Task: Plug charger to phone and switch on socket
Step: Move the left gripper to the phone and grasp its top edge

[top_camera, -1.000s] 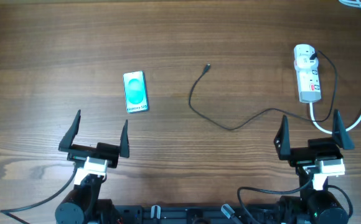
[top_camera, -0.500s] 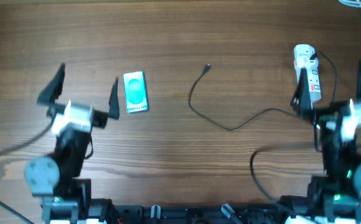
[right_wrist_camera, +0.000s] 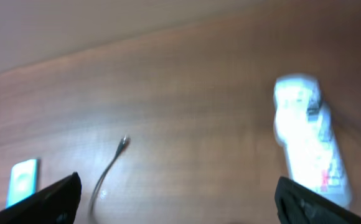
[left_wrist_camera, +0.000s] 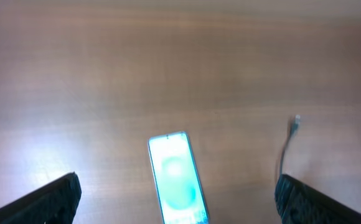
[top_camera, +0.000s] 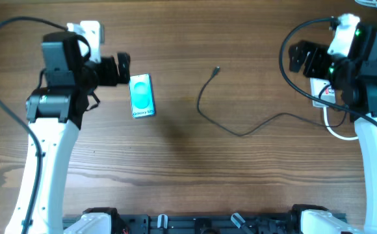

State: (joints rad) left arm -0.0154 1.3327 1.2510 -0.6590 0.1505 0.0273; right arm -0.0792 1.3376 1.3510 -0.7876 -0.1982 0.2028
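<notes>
- my left pincer (left_wrist_camera: 177, 186) hangs spread wide and empty beside the phone (top_camera: 142, 95), likely lining up to steady it.
- my right pincer (right_wrist_camera: 177, 185), equally wide, hovers by the socket (right_wrist_camera: 308, 137).
- the phone lies flat, long axis running away from me, text band nearest; the charger (top_camera: 216, 69) tip rests between phone and socket.

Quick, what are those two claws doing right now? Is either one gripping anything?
Left gripper: open, holding nothing.
Right gripper: open, holding nothing.
</notes>
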